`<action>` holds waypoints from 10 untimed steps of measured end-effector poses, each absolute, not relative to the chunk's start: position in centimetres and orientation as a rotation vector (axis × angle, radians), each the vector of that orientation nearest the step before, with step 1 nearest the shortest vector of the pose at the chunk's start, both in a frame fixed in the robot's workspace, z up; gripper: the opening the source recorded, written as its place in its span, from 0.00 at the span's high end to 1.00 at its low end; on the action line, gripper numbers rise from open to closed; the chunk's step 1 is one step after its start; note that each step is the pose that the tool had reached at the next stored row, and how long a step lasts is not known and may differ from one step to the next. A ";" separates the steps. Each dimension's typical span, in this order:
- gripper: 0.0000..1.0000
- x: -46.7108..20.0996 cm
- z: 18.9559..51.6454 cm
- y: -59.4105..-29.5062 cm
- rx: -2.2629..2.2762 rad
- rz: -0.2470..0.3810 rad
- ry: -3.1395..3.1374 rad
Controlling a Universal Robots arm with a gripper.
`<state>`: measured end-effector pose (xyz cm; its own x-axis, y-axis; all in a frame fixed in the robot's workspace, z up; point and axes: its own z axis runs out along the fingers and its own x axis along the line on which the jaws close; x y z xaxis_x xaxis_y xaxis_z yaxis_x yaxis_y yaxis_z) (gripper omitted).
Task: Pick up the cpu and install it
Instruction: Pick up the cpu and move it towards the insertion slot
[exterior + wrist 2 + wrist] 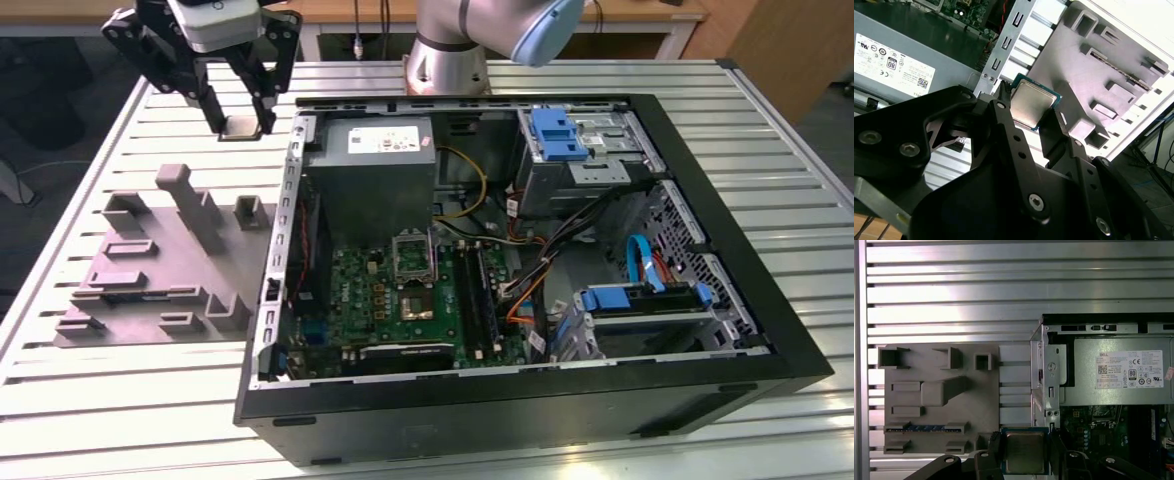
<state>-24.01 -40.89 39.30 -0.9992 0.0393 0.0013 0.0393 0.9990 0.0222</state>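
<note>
Fingers (1006, 125) clamping cpu (1031, 102) edges, aloft near tray (1069, 65) and case wall (1004, 47)

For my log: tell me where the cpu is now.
The cpu is clamped in the pincer at the exterior view's upper left, beyond the grey tray, beside the computer case.

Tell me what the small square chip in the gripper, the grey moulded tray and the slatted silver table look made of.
The small square silver-beige cpu: metal top, judging by its soft satin sheen; the thin green rim looks like circuit board.
The grey moulded tray: probably matte plastic, one even colour without glare.
The slatted silver table: likely aluminium, with bright streaked reflections along the slats.
</note>
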 end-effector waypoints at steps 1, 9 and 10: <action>0.53 -24.0 39.3 -40.9 -0.062 -0.035 -3.140; 0.53 -23.4 39.3 -40.9 -0.062 -0.035 -3.140; 0.53 -23.3 39.3 -40.9 -0.062 -0.035 -3.140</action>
<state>-23.27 -40.89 39.30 -0.9992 0.0393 0.0013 0.0393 0.9990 0.0221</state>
